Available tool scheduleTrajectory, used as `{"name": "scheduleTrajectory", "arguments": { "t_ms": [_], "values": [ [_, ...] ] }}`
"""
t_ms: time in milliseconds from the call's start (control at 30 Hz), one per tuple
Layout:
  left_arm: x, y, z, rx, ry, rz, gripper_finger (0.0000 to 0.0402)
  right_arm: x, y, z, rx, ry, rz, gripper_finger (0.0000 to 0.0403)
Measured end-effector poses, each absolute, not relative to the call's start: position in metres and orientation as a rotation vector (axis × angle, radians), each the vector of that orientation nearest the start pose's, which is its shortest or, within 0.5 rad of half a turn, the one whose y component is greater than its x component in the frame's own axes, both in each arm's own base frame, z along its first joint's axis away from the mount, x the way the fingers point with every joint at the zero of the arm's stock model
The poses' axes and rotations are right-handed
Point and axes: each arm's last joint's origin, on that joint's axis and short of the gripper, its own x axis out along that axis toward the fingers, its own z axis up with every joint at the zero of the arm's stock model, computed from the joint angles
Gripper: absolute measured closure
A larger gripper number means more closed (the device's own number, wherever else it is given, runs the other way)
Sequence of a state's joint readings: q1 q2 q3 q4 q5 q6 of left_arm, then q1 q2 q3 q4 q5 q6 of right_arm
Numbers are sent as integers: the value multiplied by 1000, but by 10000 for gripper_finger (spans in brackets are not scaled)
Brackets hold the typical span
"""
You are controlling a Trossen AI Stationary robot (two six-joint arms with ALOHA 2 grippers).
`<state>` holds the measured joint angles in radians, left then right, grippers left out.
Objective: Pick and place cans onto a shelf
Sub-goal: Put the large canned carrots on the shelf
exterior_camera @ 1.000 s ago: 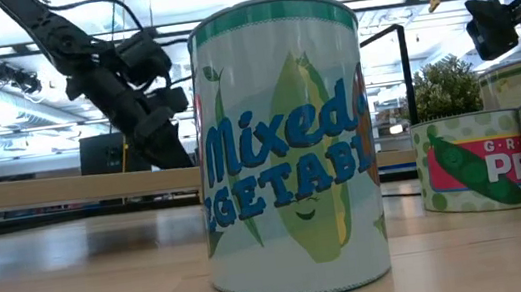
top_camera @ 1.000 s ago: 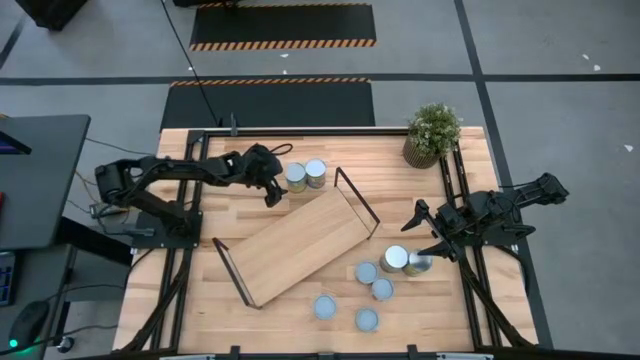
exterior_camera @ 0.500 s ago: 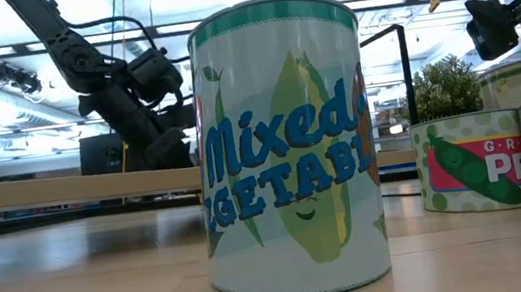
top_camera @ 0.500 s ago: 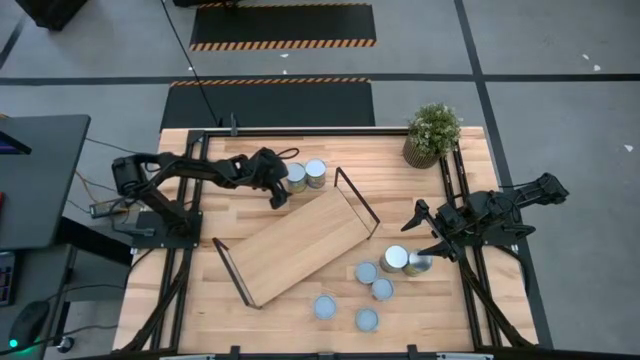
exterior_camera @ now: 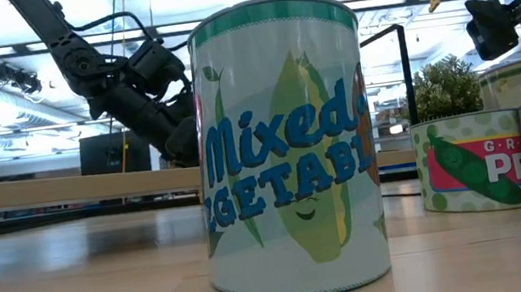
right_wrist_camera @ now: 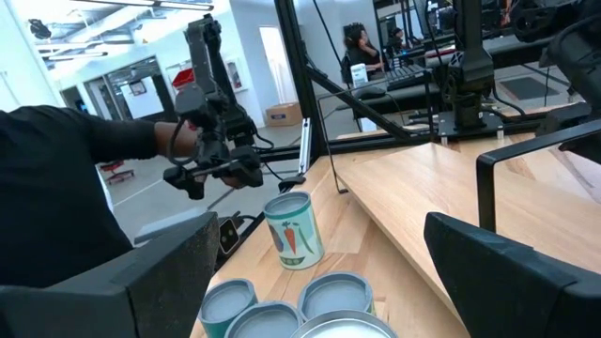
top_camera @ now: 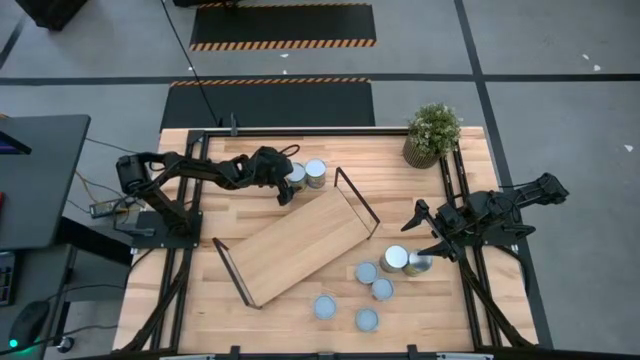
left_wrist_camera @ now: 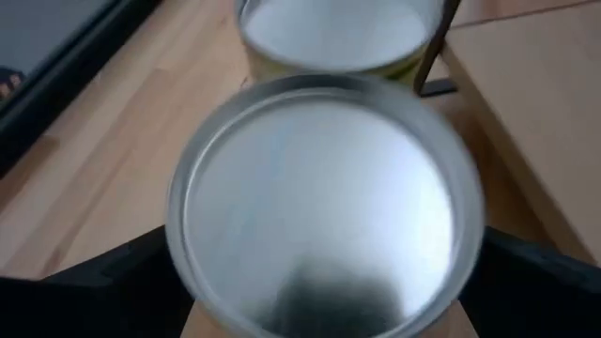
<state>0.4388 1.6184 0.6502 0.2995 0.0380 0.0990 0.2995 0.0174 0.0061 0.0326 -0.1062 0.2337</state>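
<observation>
The shelf [top_camera: 300, 245], a light-wood board with black loop frames, lies slantwise mid-table. Two cans [top_camera: 296, 178] [top_camera: 316, 173] stand beyond its far end. Several more cans [top_camera: 382, 289] stand near its right end. My left gripper [top_camera: 282, 186] is open, with a finger on either side of the nearer far can [left_wrist_camera: 324, 188], seen from above in the left wrist view. My right gripper [top_camera: 425, 236] is open and empty, hovering over two cans [top_camera: 395, 258] at the right. It also shows in the right wrist view [right_wrist_camera: 319, 272]. My left gripper's fingers [left_wrist_camera: 113, 282] stand at the two sides of the far can, coming from the table's left and slanting down. The can's rim [left_wrist_camera: 188, 160] hides their ends, and I cannot tell whether they touch its wall. The can stands upright on the table.
A potted plant [top_camera: 432, 132] stands at the far right corner. A mixed-vegetables can [exterior_camera: 286, 148] fills the low view, with pea cans [exterior_camera: 469, 161] to its right. Arm mounts run along both table sides. A person's dark sleeve [right_wrist_camera: 66, 150] shows in the room beyond.
My left gripper has gone toward the table's right edge, up to the two far cans, and now stands around the nearer one. The cans, the shelf and my right arm have kept still.
</observation>
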Motion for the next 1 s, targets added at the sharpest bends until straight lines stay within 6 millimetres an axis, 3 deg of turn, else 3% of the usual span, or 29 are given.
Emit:
{"name": "scheduleTrajectory", "arguments": {
  "t_ms": [467, 767, 1000],
  "values": [
    [271, 126, 144, -108, 668, 366, 74, 93, 32, 167, 232, 26, 406, 20],
    [277, 128, 204, -97, 785, 334, 80, 93, 32, 167, 232, 26, 406, 20],
    [291, 101, 243, -36, 808, 195, 79, 93, 32, 167, 232, 26, 407, 20]
  ]
}}
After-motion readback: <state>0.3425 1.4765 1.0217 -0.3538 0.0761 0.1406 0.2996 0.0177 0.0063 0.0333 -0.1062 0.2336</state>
